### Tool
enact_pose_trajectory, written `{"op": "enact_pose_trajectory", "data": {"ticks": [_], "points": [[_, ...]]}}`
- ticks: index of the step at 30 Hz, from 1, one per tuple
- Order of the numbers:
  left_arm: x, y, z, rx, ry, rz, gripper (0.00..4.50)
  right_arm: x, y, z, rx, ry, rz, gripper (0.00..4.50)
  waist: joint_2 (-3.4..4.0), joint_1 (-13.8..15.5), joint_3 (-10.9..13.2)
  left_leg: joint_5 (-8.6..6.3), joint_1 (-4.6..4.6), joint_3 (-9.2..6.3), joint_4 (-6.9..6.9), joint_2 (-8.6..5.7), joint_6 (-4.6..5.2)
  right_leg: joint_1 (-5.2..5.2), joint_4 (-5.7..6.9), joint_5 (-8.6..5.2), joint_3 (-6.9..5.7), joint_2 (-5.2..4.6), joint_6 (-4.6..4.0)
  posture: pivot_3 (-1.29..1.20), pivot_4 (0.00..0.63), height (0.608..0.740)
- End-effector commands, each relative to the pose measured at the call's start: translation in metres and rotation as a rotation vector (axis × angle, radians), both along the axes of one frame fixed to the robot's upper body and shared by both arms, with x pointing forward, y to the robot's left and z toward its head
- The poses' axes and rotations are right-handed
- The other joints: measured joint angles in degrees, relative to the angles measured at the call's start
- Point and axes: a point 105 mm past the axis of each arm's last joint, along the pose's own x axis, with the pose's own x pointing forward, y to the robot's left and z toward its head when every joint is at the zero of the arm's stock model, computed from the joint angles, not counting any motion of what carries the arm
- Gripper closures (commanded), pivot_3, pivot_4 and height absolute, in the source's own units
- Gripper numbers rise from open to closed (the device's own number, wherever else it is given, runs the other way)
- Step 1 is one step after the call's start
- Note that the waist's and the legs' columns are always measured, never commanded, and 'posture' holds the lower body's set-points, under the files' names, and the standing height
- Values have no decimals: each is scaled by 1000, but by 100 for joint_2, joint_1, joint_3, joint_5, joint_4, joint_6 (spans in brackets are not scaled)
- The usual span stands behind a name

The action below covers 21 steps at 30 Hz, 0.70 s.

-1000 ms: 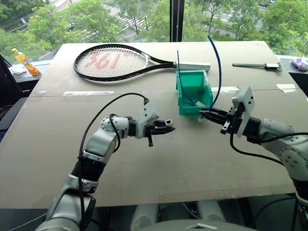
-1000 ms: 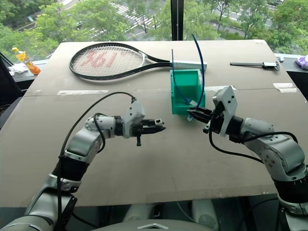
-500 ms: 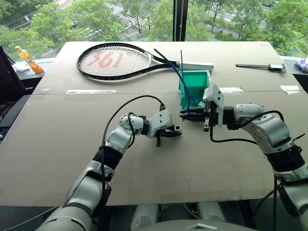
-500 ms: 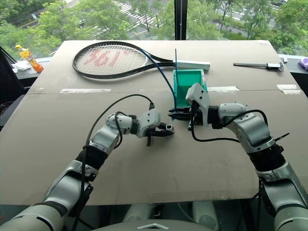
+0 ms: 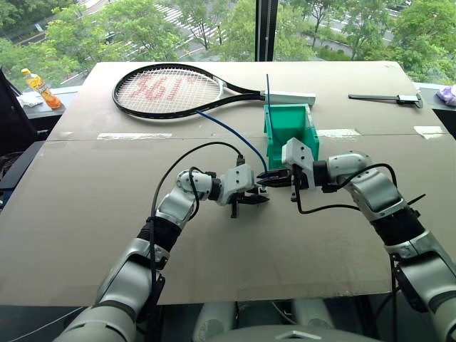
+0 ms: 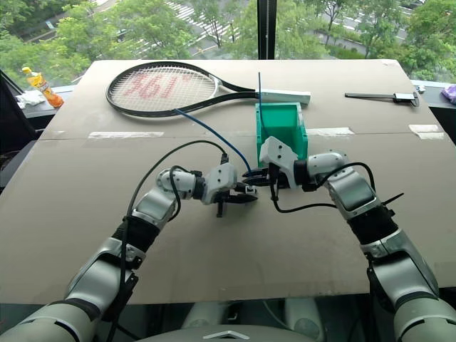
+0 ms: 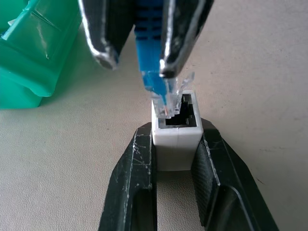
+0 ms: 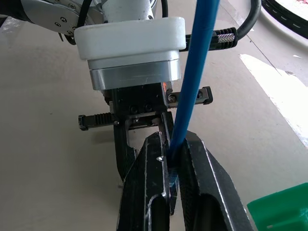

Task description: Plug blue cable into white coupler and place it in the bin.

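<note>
My left gripper (image 7: 175, 132) is shut on the white coupler (image 7: 175, 139), a small boxy block, with its dark socket facing my right gripper (image 5: 265, 179). My right gripper is shut on the blue cable (image 5: 228, 137) just behind its clear plug (image 7: 161, 94). The plug tip sits at the socket's rim, slightly off to one side and not pushed in. From the plug the cable trails back over the table toward the racket. The green bin (image 5: 291, 117) stands just behind both grippers, which meet above the table in front of it.
A tennis racket (image 5: 171, 89) lies across the back of the table. A stiff straight blue cord (image 5: 268, 89) sticks up from the bin. A dark tool (image 5: 385, 97) lies at the back right, and a bottle (image 5: 35, 87) stands beyond the table's left edge.
My right gripper has moved left and down, bringing the plug up to the coupler. The cable has swung from upright over to the left. My left gripper has kept still for the last half second.
</note>
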Motion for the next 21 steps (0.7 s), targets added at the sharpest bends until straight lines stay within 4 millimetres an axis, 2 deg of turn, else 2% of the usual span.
{"op": "enact_pose_trajectory", "data": {"ticks": [1,11,18,21], "points": [[-2,-2,0,4,-8,-21,4115,-1,-1,-5,-47,-26,34,4500,0,1,-1,0,0,0,0,0,0,0,0,0,0,0,0,0,150,740],[-1,-1,-1,2,-9,-10,4115,-11,2,-11,-71,33,88,4500,1,-4,-3,0,5,0,2,-1,0,2,6,0,0,0,0,0,150,740],[-1,-1,-1,0,-18,-12,4115,-3,-6,-27,-163,7,68,4500,1,-13,-6,0,10,2,3,-1,0,5,7,1,1,0,0,0,150,740],[-1,-2,0,-2,-19,-11,4115,0,-10,-26,-164,45,56,4500,1,-15,-7,0,16,2,3,-1,0,9,7,1,1,0,0,0,150,740]]}}
